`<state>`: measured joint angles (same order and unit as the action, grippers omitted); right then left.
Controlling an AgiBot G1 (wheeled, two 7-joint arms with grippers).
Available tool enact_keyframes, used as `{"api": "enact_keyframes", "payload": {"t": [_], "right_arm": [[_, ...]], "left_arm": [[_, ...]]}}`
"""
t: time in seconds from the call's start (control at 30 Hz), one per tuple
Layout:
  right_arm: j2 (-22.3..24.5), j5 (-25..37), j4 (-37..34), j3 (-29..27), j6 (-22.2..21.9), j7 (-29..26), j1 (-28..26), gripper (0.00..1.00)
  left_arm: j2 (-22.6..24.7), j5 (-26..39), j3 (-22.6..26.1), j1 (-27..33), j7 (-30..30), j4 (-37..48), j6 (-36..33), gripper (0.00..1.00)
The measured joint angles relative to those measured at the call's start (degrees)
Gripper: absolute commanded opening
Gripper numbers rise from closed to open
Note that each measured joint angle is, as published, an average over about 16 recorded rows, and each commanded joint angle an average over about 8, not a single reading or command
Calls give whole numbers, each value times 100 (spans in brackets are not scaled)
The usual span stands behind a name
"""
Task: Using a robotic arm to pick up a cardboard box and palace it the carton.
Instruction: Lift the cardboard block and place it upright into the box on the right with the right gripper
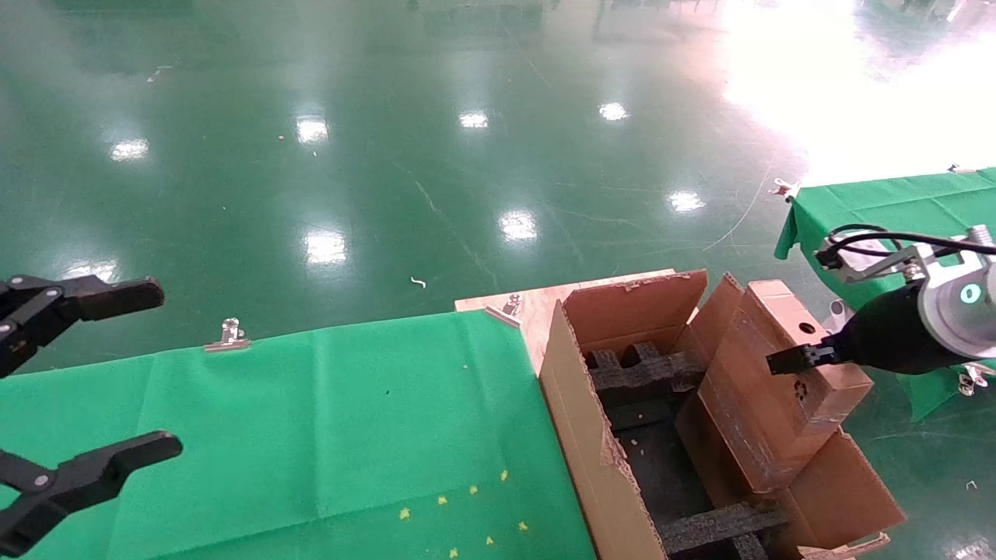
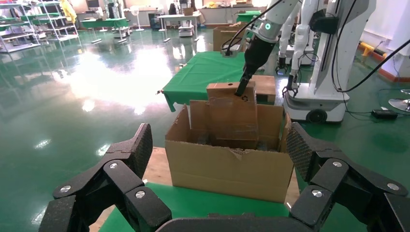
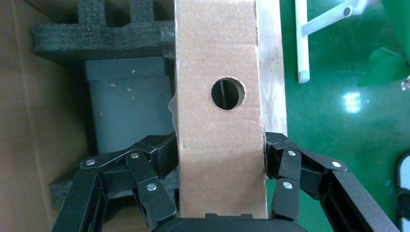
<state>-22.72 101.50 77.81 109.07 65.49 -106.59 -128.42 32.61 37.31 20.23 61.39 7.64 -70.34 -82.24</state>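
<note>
The placing step is in hand: the right pincer (image 3: 221, 159) of the white glossy robotic arm (image 1: 953, 307) clamps the small flat brown cardboard box (image 1: 782, 389) by its two broad faces, black linked fingers (image 3: 154, 169) pressed on either side just below the round hole (image 3: 227, 93) in its narrow face. At the lower right of the head view the box stands tilted, its lower end already down inside the large brown corrugated carton (image 1: 580, 424) with ragged torn flaps, near the carton's right-hand wall. Next, by my judgement, the box must be lowered and straightened until it sits among the coarse black foam inserts (image 1: 642, 373), then let go. The box is matte and scuffed; the foam is rough and notched. The left pincer (image 1: 74, 389), all black with textured pads, hangs idle and spread wide at the left edge, above the green cloth-covered surface (image 1: 311, 420).
</note>
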Motion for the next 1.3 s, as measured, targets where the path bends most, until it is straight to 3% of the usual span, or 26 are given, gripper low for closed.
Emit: {"api": "enact_keyframes", "payload": {"t": [0.63,1.3], "right_arm": [[-236,570,5,223,-699,-216,562,0],[-379,1068,-17,440,-1440,-817,1289,0]], "left_arm": [[0,0,0,0,0,0,0,100],[0,0,0,0,0,0,0,100]]}}
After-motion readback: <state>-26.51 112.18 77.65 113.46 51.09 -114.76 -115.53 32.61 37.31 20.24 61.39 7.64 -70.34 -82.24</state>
